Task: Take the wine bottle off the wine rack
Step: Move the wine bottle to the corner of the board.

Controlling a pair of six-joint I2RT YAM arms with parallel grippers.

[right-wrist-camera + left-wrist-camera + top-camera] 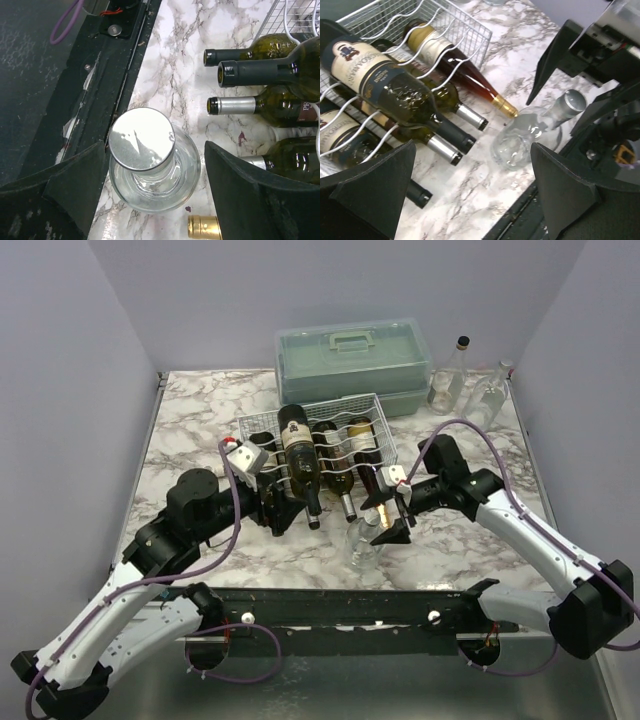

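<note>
The white wire wine rack (262, 425) stands mid-table with several wine bottles lying in it, necks toward me. A dark bottle with a cream label (298, 455) lies on top; it also shows in the left wrist view (385, 85). My left gripper (277, 512) is open and empty at the rack's near left corner, with bottle necks showing between its fingers (375, 185). My right gripper (385, 515) is open, hanging over a clear glass bottle with a silver cap (142, 137) that stands upright in front of the rack. Its fingers (250, 185) flank that bottle without touching.
A grey-green plastic case with a handle (355, 355) sits behind the rack. Two clear glass bottles (450, 375) stand at the back right. A gold-capped neck (205, 227) lies next to the clear bottle. The black base rail (350, 605) runs along the near edge.
</note>
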